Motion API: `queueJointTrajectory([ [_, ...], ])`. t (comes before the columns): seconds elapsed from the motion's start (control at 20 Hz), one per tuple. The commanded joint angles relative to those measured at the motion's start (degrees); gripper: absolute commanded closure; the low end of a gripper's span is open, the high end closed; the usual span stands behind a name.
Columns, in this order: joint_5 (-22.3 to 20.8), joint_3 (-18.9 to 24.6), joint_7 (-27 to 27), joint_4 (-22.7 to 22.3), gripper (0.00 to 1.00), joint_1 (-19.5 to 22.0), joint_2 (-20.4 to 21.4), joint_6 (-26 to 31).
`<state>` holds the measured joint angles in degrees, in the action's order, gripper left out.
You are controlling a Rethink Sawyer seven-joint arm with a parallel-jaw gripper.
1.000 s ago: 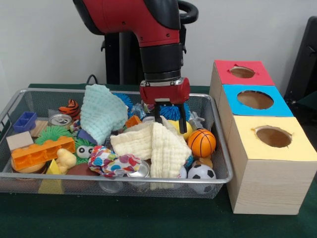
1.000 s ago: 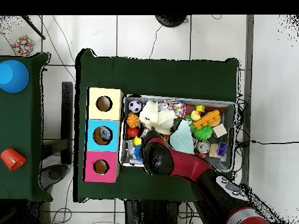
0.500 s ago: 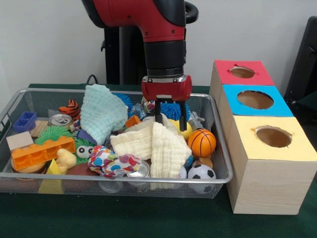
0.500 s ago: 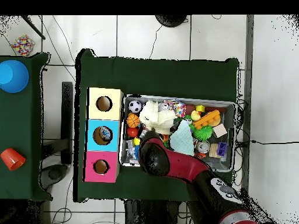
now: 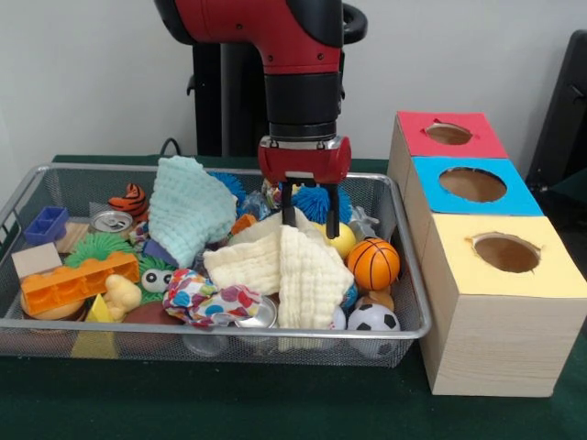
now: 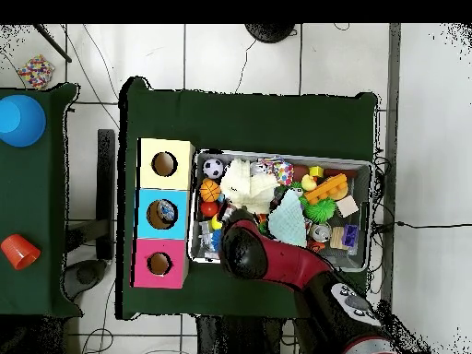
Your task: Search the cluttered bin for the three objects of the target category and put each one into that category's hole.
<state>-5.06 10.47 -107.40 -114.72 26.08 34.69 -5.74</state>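
Note:
The bin (image 5: 220, 331) is a wide silver wire-mesh tray full of toys and cloths; it also shows in the overhead view (image 6: 277, 155). My gripper (image 5: 309, 209) hangs over its middle-right part. Its fingers (image 5: 286, 197) stand fully open on the raised top fold of a cream cloth (image 5: 275, 266). To the right stand a red box (image 5: 413, 137), a blue box (image 5: 431, 197) and a yellow box (image 5: 459, 275), each with a round hole on top. In the overhead view my arm (image 6: 244, 251) hides the gripper.
Around the cream cloth lie a mini basketball (image 5: 373, 264), a soccer ball (image 5: 372, 319), a yellow ball (image 5: 345, 240), a mint cloth (image 5: 188, 211), a patterned cloth (image 5: 206, 301), an orange brick (image 5: 78, 280) and a can (image 5: 112, 221).
The gripper has shifted slightly left and risen a little. The cream cloth's top fold is still under it.

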Motion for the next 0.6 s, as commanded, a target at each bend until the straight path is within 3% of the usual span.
queueJointTrajectory([
  [0.05,1.9,-1.1,-4.6,6.4,0.00,-0.6,-0.6,9.4],
  [0.6,-0.7,0.1,-1.7,8.6,0.00,0.5,-1.3,15.9],
])
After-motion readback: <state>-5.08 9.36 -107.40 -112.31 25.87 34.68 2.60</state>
